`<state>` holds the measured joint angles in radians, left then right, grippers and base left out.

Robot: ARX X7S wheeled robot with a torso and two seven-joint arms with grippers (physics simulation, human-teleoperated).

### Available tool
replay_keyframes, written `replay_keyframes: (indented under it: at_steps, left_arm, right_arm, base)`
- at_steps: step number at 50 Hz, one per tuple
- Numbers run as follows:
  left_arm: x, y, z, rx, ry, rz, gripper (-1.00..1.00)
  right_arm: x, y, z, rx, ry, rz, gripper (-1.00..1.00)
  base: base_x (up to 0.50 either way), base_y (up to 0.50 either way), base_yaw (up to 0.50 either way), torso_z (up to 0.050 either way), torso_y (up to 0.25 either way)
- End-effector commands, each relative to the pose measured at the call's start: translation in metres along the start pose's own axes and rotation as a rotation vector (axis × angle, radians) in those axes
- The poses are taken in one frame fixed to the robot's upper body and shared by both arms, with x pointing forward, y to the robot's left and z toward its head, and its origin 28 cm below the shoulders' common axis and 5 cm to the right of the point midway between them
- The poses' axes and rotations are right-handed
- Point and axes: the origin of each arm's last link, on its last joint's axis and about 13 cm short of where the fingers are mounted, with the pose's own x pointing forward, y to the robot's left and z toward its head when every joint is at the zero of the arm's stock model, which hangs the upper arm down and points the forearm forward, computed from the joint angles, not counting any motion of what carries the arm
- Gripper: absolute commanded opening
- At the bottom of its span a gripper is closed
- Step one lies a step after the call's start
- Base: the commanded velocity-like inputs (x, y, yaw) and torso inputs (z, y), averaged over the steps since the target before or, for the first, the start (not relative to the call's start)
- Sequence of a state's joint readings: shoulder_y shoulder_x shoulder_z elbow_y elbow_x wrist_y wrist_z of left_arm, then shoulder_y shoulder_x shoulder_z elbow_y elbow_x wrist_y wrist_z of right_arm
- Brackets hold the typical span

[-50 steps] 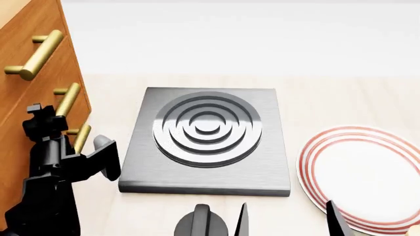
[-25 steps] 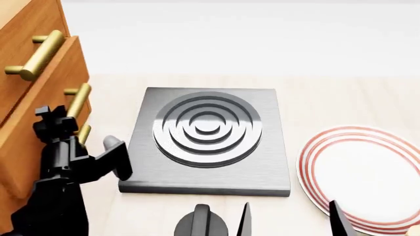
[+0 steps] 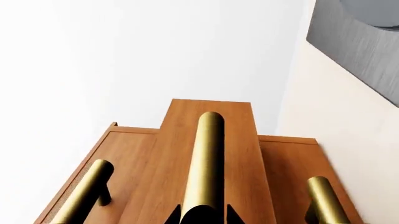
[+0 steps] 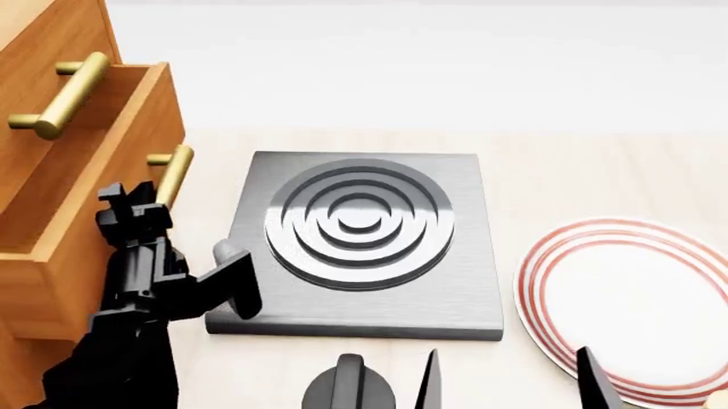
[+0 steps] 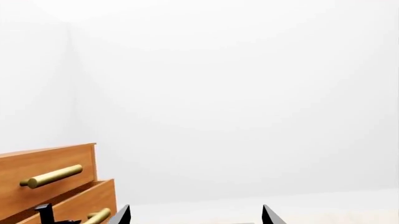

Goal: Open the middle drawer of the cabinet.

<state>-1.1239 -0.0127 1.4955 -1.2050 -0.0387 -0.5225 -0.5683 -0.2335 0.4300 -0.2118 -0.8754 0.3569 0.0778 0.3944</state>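
The orange-brown cabinet (image 4: 46, 51) stands at the left of the head view. Its middle drawer (image 4: 108, 183) juts out of the front, well past the top drawer's brass handle (image 4: 60, 95). My left gripper (image 4: 152, 213) is shut on the middle drawer's brass bar handle (image 4: 173, 173). In the left wrist view that handle (image 3: 207, 163) runs straight out from between the jaws of the left gripper (image 3: 203, 218), and the middle drawer's front (image 3: 246, 140) stands proud of its neighbours. My right gripper (image 4: 506, 388) hangs open and empty at the head view's lower edge; in its own wrist view the right gripper (image 5: 196, 215) faces a white wall.
A grey square hob with raised rings (image 4: 358, 243) lies on the pale table just right of the cabinet. A white plate with red rings (image 4: 637, 298) sits at the far right. The top drawer's handle (image 3: 84, 196) and the lowest drawer's handle (image 3: 324, 200) flank the held one.
The middle drawer has slid further out of the cabinet, towards the hob. My left gripper moved with it, still shut on its handle. The right gripper stayed put.
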Motion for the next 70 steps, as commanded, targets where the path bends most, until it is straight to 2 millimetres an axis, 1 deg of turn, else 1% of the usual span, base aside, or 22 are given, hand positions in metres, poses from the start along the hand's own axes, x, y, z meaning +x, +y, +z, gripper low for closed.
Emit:
replay_keyframes:
  at_steps: [1, 38, 53, 66, 70]
  left_arm:
    - [0.001, 0.014, 0.026, 0.041, -0.159, 0.037, -1.0]
    - [-0.009, 0.021, 0.055, 0.03, -0.304, 0.056, -1.0]
    - [-0.013, 0.021, 0.061, 0.029, -0.341, 0.062, -1.0]
    - [-0.024, 0.019, 0.073, 0.011, -0.395, 0.058, -1.0]
    - [-0.024, 0.019, 0.073, 0.009, -0.395, 0.057, -1.0]
  right_arm:
    - [0.0, 0.0, 0.001, 0.001, -0.002, -0.002, 1.0]
    - [0.0, -0.001, 0.0, 0.004, 0.001, -0.004, 1.0]
    - [0.001, -0.001, 0.001, 0.005, 0.001, -0.003, 1.0]
    - [0.0, -0.003, 0.003, 0.005, -0.007, -0.014, 1.0]
    - [0.0, -0.003, 0.003, 0.005, -0.007, -0.015, 1.0]
  base:
    - [0.01, 0.0, 0.0, 0.0, 0.0]
    - [0.0, 0.0, 0.0, 0.0, 0.0]
    - [0.0, 0.0, 0.0, 0.0, 0.0]
    - [-0.01, 0.0, 0.0, 0.0, 0.0]
    - [-0.01, 0.0, 0.0, 0.0, 0.0]
